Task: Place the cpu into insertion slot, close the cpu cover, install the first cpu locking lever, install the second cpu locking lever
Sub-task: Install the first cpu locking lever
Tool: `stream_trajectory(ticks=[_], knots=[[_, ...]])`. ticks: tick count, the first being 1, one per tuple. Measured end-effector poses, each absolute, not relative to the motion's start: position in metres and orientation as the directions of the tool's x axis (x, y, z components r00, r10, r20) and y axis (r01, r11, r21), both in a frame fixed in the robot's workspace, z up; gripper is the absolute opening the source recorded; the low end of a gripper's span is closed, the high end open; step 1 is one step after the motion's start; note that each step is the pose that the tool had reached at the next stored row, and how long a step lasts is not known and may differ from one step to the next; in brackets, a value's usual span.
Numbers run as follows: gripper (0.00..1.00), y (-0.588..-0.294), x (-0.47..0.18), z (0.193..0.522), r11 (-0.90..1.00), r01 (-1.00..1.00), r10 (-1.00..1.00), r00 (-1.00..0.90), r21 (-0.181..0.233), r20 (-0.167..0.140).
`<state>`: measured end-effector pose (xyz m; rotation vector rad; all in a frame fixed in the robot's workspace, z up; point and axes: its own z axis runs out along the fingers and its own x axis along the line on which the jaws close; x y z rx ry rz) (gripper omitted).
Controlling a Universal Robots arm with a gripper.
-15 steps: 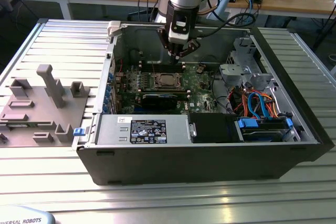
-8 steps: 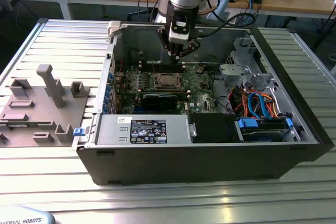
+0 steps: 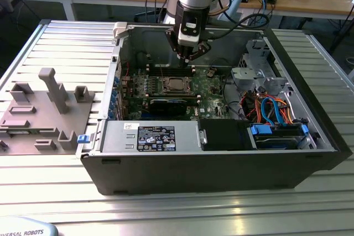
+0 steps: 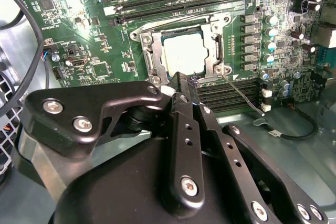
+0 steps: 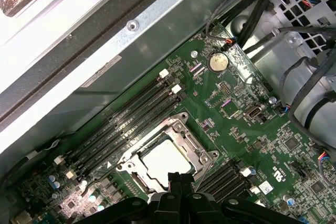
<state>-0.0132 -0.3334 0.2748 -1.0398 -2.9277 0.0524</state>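
The cpu [image 4: 184, 53] lies flat in the insertion slot [image 4: 212, 51] on the green motherboard [image 4: 79, 35], its dull silver top showing. The silvery cpu cover [image 4: 149, 56] lies down around it. A thin metal locking lever [image 4: 242, 94] runs out from one socket corner over the memory slots. My gripper [image 4: 178, 83] hangs just above the board beside the socket, fingers shut together with nothing between them. From the exterior view the gripper [image 3: 188, 56] is inside the open computer case, a little behind the cpu [image 3: 176, 85]. The first wrist view has the cpu [image 5: 165, 158] just past the fingertips [image 5: 176, 178].
Black memory slots [image 5: 131, 124] flank the socket. A drive cage [image 3: 260, 73] with orange and blue cables [image 3: 271, 109] fills the exterior view's right of the case. The power supply [image 3: 149, 136] sits at the front. A grey fixture [image 3: 44, 109] stands on the ribbed table [image 3: 55, 192].
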Motion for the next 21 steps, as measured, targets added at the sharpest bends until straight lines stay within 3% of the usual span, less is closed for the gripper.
stream_trajectory(ticks=[21], knots=[[0.11,-0.3334,-0.0132,0.2736,0.787,0.616,0.617,-0.787,-0.044,0.02]])
